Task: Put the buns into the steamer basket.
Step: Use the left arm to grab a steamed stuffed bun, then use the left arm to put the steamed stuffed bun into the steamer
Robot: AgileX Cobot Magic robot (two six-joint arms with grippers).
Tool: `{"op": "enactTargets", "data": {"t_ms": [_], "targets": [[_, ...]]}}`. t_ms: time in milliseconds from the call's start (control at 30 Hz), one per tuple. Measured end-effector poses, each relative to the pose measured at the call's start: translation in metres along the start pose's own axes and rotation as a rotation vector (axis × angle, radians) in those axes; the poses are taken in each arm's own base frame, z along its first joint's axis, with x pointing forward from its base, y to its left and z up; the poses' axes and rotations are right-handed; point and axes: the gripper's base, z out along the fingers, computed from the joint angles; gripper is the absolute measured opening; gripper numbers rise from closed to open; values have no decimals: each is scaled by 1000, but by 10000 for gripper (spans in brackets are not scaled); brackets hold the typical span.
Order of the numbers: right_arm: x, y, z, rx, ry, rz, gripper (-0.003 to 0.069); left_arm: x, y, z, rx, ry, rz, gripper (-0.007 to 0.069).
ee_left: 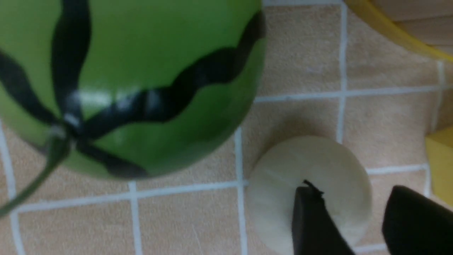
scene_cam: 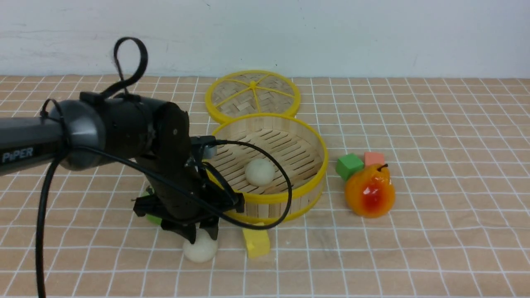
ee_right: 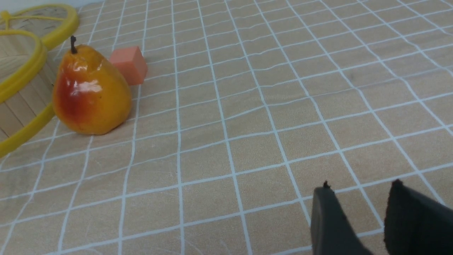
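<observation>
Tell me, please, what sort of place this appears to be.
Probably a robot test or training tabletop: a robot arm works over a grid-patterned surface, with a bamboo basket and a shiny toy-like pear.

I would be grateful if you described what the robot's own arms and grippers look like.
The left arm is grey and black with rounded joints, a white "PiPER" marking and loose black cables. Its left gripper is black, with narrow fingers. Of the right arm, only the dark, slim fingertips of the right gripper show.

Blurred fingertips; soft, dim light.
</observation>
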Motion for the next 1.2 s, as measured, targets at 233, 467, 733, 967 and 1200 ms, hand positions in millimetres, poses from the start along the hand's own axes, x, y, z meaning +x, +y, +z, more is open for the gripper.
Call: {"op": "enactTargets", "data": {"t_ms": [233, 467, 733, 967, 1200], "targets": [[0, 0, 0, 0, 0, 0, 241, -1, 2, 3, -18, -2, 16, 131], [0, 0, 0, 0, 0, 0, 241, -7, 0, -8, -42, 16, 39, -13], [0, 0, 0, 0, 0, 0, 241, -36, -20, -80, 7, -57, 119, -13], [0, 0, 0, 0, 0, 0, 241, -70, -46, -156, 139, -259, 188, -13], [0, 0, 0, 0, 0, 0, 241, -99, -85, -123, 225, -285, 310, -13]]}}
